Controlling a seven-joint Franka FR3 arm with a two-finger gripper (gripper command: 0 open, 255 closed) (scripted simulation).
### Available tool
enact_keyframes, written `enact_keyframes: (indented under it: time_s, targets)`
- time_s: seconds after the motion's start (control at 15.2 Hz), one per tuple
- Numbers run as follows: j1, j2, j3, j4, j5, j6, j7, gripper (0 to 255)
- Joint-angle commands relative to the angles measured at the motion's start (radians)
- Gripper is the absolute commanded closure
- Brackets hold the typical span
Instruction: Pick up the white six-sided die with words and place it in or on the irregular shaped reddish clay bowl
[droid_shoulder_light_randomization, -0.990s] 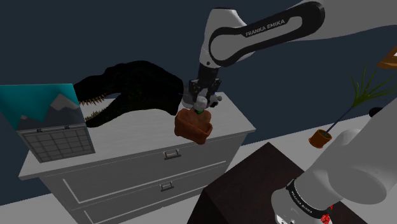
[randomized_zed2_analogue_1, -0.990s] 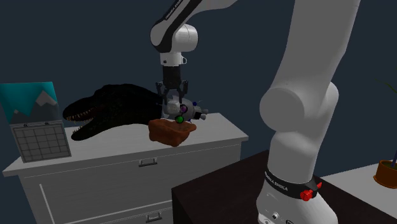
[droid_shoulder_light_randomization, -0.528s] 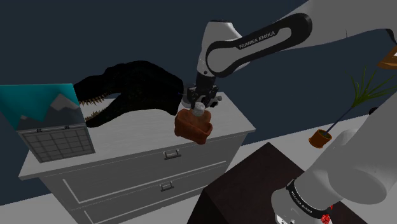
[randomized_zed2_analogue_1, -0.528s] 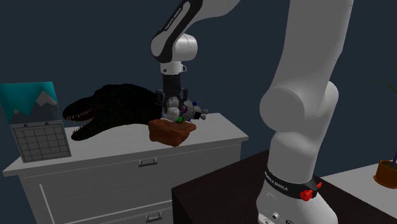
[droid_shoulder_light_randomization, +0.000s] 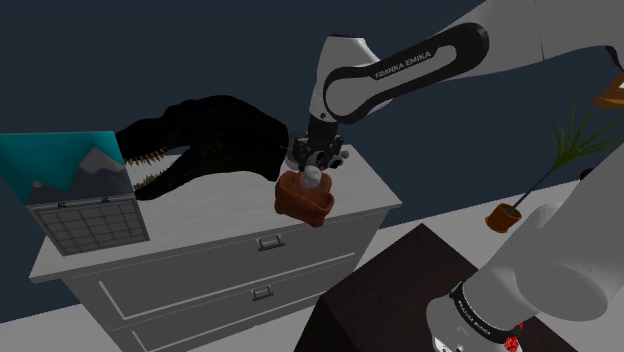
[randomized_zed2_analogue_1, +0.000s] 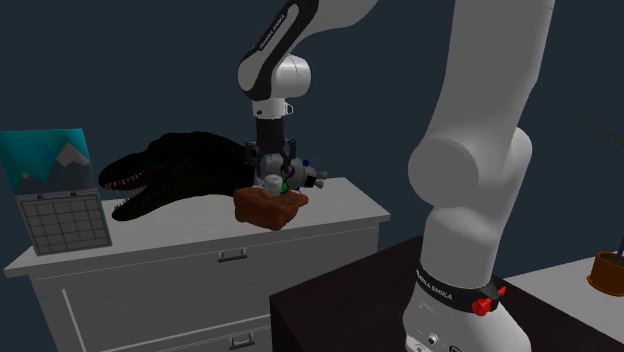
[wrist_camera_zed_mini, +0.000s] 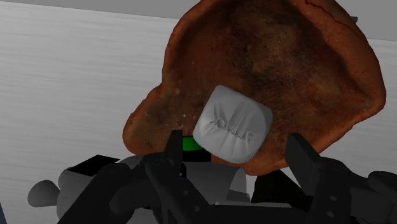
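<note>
while the gripper (wrist_camera_zed_mini: 236, 141) hangs spread wide, gripping nothing, the white lettered die (wrist_camera_zed_mini: 232, 124) apparently rests inside the reddish clay bowl (wrist_camera_zed_mini: 286, 57) by the dresser (droid_shoulder_light_randomization: 200, 228) top's front edge.

Things on the dresser (droid_shoulder_light_randomization: 200, 245)
The die (droid_shoulder_light_randomization: 312, 177) is found over the bowl (droid_shoulder_light_randomization: 298, 202); a dinosaur (droid_shoulder_light_randomization: 215, 130) is set behind it.

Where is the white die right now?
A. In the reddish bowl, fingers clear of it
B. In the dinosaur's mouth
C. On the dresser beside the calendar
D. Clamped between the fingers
A: in the wrist view the die lies in the bowl, the gripper fingers apart on either side, not touching it.
</note>
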Motion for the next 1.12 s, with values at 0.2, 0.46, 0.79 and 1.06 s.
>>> enact_keyframes:
  time_s: [0.2,0.46,0.79,1.06]
  targets:
    - [0.0,0.001,0.0,0.001,0.0,0.001,0.0,0]
    - [0.0,-0.055,-0.001,0.046,0.007,-0.099,-0.005,0]
    - [0.0,-0.067,-0.001,0.06,0.008,-0.125,-0.006,0]
    - [0.0,-0.067,-0.001,0.06,0.008,-0.125,-0.006,0]
